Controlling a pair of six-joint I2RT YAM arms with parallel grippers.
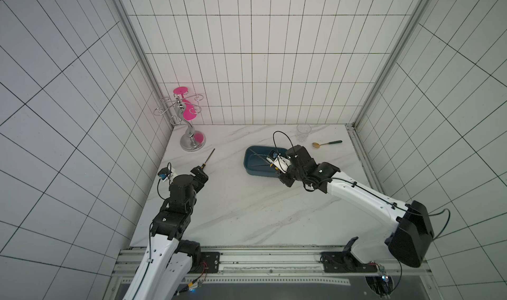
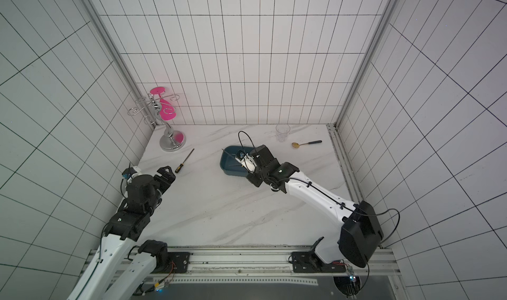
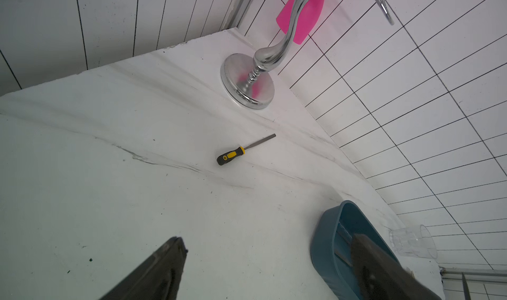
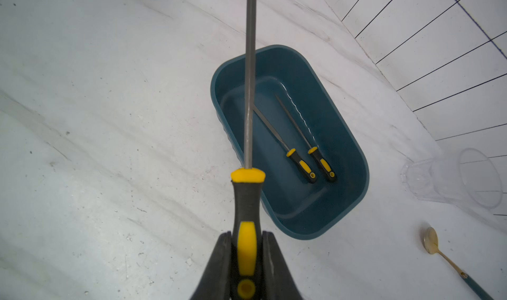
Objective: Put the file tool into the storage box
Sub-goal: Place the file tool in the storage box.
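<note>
The file tool (image 4: 248,92) looks light, with a stiff steel shaft and a rubbery handle (surely the best place to hold it). The right gripper (image 4: 247,238) is clenched on that handle, arm stretched forward and wrist tipped down, with the shaft crossing above the storage box (image 4: 343,136) rim.

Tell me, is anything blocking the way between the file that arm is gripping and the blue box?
Nothing visible does. The right tool grips the file by its handle, shaft over a corner of the open storage box. Two other files lie inside near one wall, with bare floor beside them.
</note>
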